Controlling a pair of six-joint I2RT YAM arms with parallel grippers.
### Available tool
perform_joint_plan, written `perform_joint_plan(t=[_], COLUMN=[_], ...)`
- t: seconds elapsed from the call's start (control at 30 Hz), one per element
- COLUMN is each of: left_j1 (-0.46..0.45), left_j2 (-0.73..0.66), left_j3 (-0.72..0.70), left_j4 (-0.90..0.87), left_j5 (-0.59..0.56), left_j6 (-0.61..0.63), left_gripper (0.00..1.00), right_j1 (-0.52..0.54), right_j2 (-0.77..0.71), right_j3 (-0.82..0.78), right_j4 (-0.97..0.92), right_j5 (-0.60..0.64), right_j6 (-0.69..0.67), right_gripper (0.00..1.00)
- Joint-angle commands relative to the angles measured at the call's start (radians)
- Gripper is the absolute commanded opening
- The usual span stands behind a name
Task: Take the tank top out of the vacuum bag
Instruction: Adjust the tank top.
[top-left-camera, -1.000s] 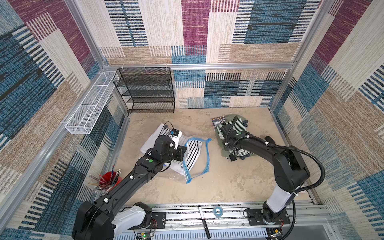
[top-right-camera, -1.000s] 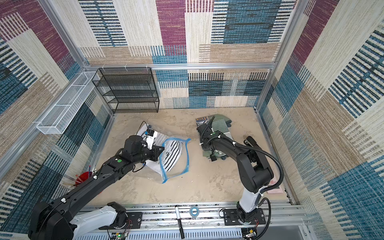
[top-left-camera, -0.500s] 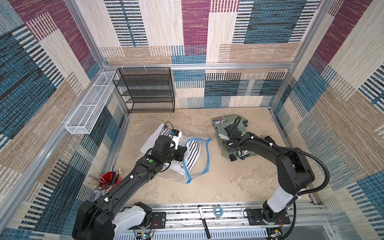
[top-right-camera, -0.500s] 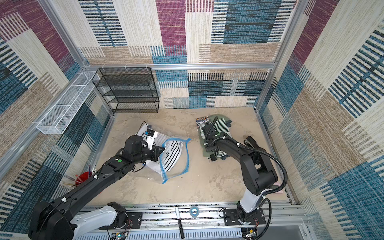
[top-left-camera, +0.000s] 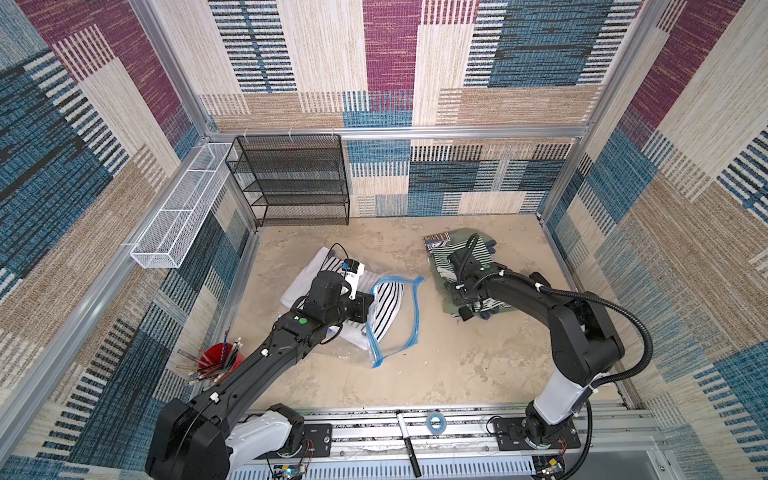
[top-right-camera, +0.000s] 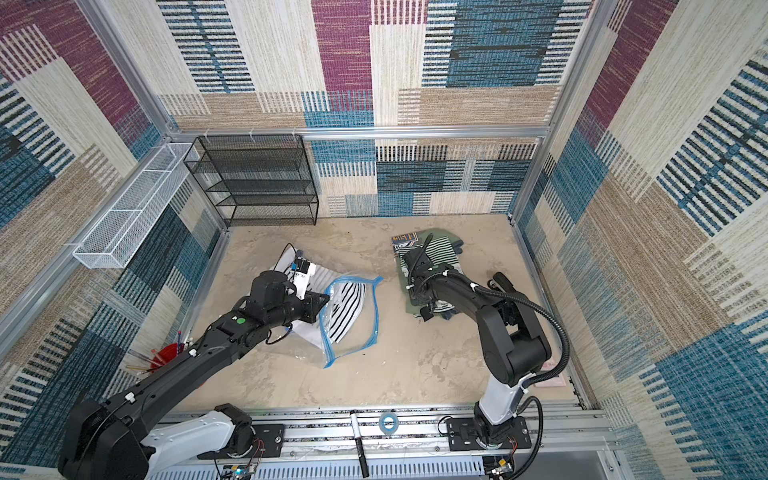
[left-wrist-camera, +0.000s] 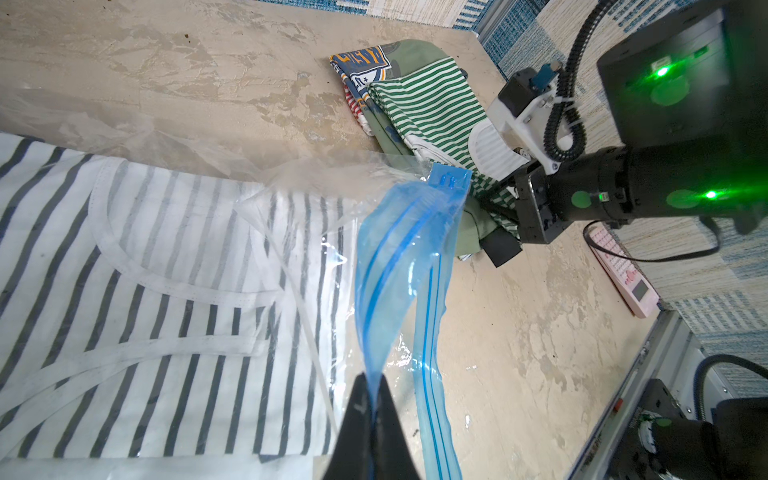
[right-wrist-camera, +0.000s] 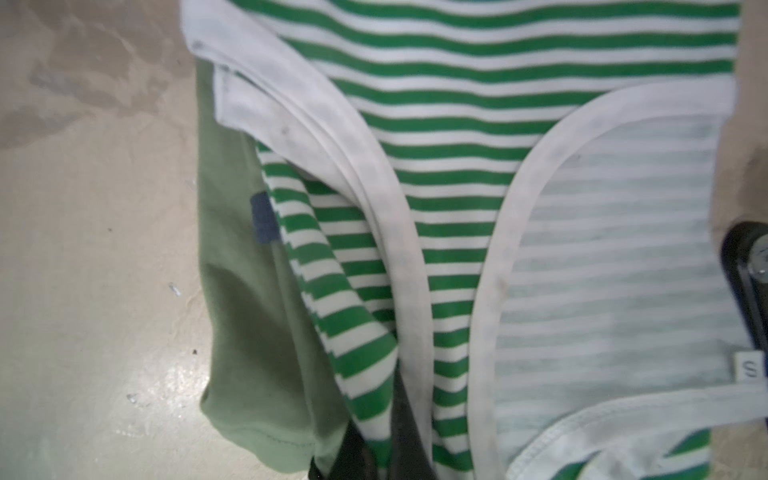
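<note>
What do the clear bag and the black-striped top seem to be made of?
The bag: thin clear plastic film, glossy and crinkled; its blue zip strip looks thicker. The striped top: soft knit cloth, likely cotton, matte; it lies limp, with stitched white edging.

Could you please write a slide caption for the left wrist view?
Left pincer pinching the vacuum bag by its blue strip, striped tank top alongside.

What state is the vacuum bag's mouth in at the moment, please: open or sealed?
Open: in both top views its blue zip strip spreads into a wide loop, and the left gripper pinches one lip.
</note>
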Motion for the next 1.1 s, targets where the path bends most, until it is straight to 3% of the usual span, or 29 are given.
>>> perform_joint_plan(t=[0.0,0.23,0.3,0.43,0.5,0.6,0.7,0.83,0.9,1.07], left_j1=[0.001,0.001,0.001,0.001,0.001,0.001,0.001,0.001,0.003,0.001], left_j2=[-0.006,-0.007,-0.009,-0.013,-0.016,-0.016,-0.012,0.008,0.016,0.010], left_j3=[0.004,0.003,0.004,0.004,0.002,0.004,0.007,0.020,0.027,0.032], left_j4=[0.004,0.007,0.006,0.003,0.001,-0.003,-0.003,-0.002,-0.003,-0.013], left_j5=[0.002,0.008,0.008,0.007,0.007,0.005,0.005,0.015,0.018,0.012], left_j6=[-0.012,-0.013,-0.013,-0.013,-0.015,-0.012,-0.011,-0.012,-0.013,-0.011], left_gripper=[0.00,0.00,0.00,0.00,0.00,0.00,0.00,0.00,0.00,0.00], right_j1=[0.000,0.000,0.001,0.001,0.001,0.001,-0.003,-0.077,-0.117,-0.121], right_j2=[-0.008,-0.024,-0.034,-0.053,-0.061,-0.086,-0.126,-0.152,-0.139,-0.088], right_j3=[0.054,0.130,0.127,0.096,0.080,0.052,0.029,0.005,-0.017,-0.092], right_j4=[-0.030,-0.105,-0.100,-0.069,-0.056,-0.031,0.021,0.106,0.143,0.164], right_j5=[0.031,0.094,0.060,-0.044,-0.089,-0.104,-0.129,-0.238,-0.309,-0.323], right_j6=[-0.001,-0.025,-0.046,-0.079,-0.094,-0.093,-0.081,-0.006,0.037,0.096], right_gripper=[0.00,0.00,0.00,0.09,0.18,0.46,0.57,0.58,0.51,0.44])
